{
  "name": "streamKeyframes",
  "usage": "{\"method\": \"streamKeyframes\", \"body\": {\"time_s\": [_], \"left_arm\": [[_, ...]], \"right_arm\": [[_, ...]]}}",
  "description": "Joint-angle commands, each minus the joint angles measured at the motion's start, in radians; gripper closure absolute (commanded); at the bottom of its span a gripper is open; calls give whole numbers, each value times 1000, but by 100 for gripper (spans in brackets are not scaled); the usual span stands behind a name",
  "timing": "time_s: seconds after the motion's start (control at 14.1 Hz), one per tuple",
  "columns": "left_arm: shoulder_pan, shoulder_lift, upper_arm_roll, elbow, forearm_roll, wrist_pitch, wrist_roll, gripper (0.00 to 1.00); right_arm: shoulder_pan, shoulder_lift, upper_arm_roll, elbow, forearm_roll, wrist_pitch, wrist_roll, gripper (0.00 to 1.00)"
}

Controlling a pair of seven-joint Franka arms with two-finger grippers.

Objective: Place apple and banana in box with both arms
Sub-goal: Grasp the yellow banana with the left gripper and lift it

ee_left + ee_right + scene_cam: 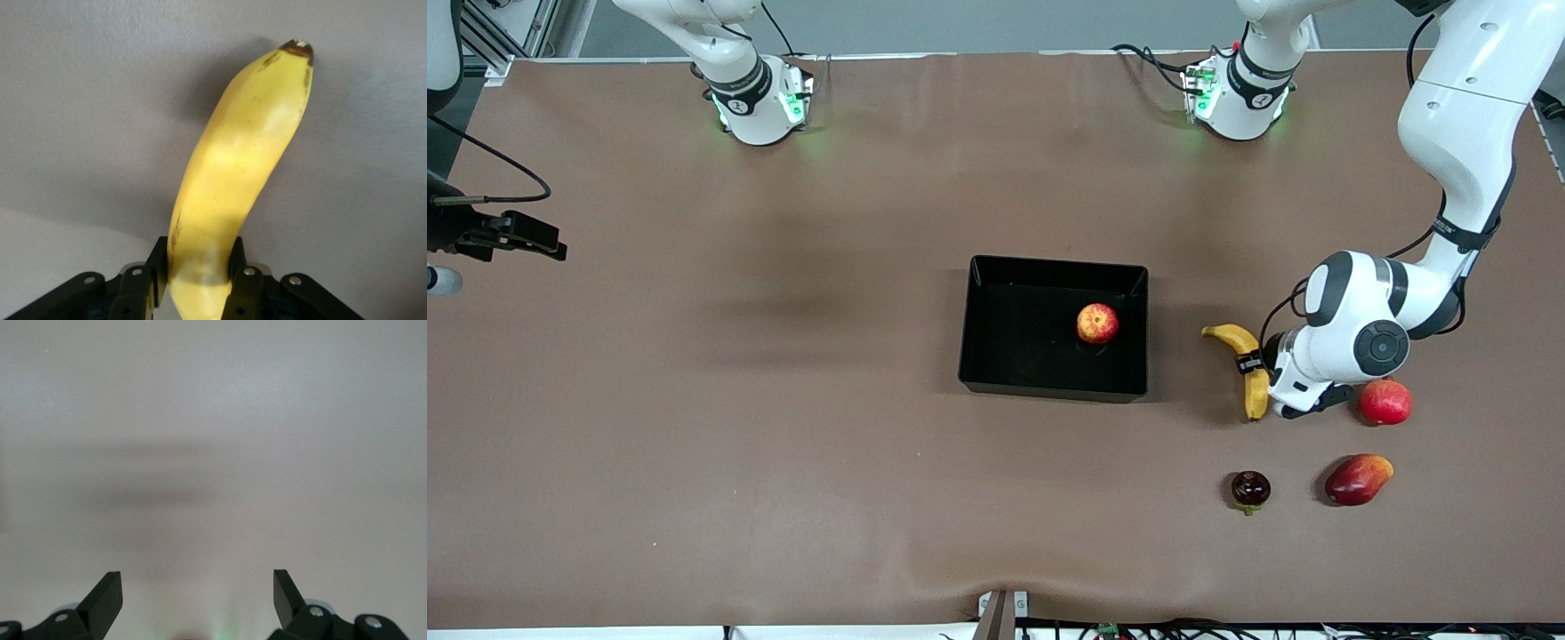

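The apple (1097,323), red with yellow blotches, lies inside the black box (996,373), near the wall toward the left arm's end. The banana (1232,338) lies on the table beside the box, toward the left arm's end. My left gripper (1249,363) is shut on the banana's middle; in the left wrist view its fingers (244,267) press both sides of the banana (240,160). My right gripper (551,244) waits open and empty at the right arm's end of the table; the right wrist view shows its open gripper (198,583) over bare table.
A solid red round fruit (1385,402) lies just beside the left wrist. A red-orange mango-like fruit (1357,479) and a dark purple fruit (1250,489) lie nearer to the front camera than the banana.
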Motion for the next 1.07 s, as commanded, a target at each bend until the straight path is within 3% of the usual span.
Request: {"method": "streamKeyframes", "body": {"time_s": [0.0, 0.36, 0.57, 0.85, 1.0], "left_arm": [[3, -87, -48, 10, 14, -66, 1, 100], [-3, -121, -217, 200, 3, -330, -28, 100], [-16, -109, -312, 257, 6, -353, -129, 100], [-164, -60, -323, 332, 7, -353, -283, 100], [-238, -20, -317, 359, 13, -343, -394, 100]], "right_arm": [[13, -30, -2, -34, -14, 8, -2, 0], [48, -27, -31, -11, 1, -47, 36, 0], [60, -28, -31, 40, 3, -104, 45, 0], [74, -30, -33, 90, 10, -167, 45, 0], [75, -30, -57, 115, 62, -190, 47, 0]]}}
